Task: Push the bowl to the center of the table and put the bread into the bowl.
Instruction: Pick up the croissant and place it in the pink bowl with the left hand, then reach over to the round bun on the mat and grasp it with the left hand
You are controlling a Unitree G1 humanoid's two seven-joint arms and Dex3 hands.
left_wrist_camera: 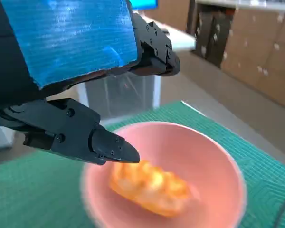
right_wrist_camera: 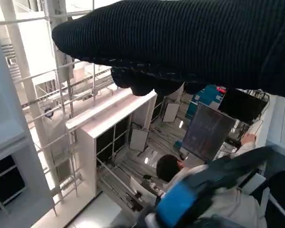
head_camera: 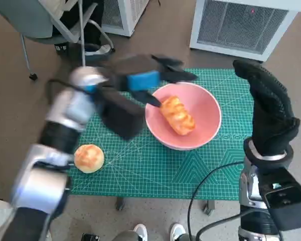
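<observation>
Round bun [head_camera: 89, 158] sits at the table's [head_camera: 140, 170] near-left edge. Long bread [head_camera: 177, 115] lies in the pink bowl [head_camera: 210, 113], running diagonally, near-right to far-left. Left hand [head_camera: 150, 80] hovers open above it; right hand [head_camera: 268, 108] is raised, grip unclear.

Small table [head_camera: 140, 193] covered by green mat [head_camera: 140, 170] with white lines. Pink bowl [head_camera: 206, 131] sits on mat near middle, long bread [head_camera: 177, 115] inside. Round bun [head_camera: 89, 158] lies on mat near one corner, well apart from bowl.
</observation>
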